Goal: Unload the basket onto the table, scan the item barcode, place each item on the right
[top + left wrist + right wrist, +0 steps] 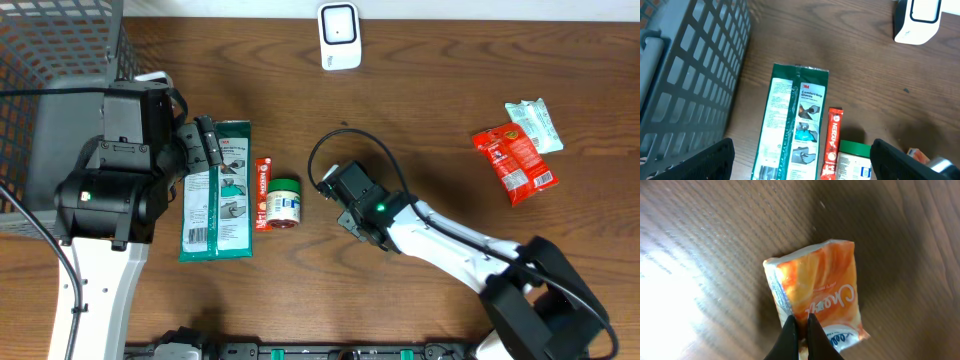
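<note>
Closest to the lens, in the right wrist view: the two dark fingers of the right gripper [800, 324], closed together on the lower edge of the orange packet [820, 282]. Packet tilted, white at its upper left border, with white script across the orange face. Below it only the brown wooden table [700, 240]; hard to tell whether lifted or lying flat. No barcode visible on this face.

From the overhead view, packet hidden beneath the right gripper [352, 212], near the middle of the table, just to the right of a small jar with green lid [284, 199]. White scanner [339, 36] standing at the far edge, well apart from the gripper.

On the left side, left gripper [802, 150] with jaws wide apart, holding nothing, hovering above a long green gloves pack [790, 125]. Beside this pack a narrow red stick sachet, then the jar. Grey plastic basket [50, 50] in the far left corner. Far to the right, a red packet [513, 162] touching a white and green packet [534, 124].
</note>
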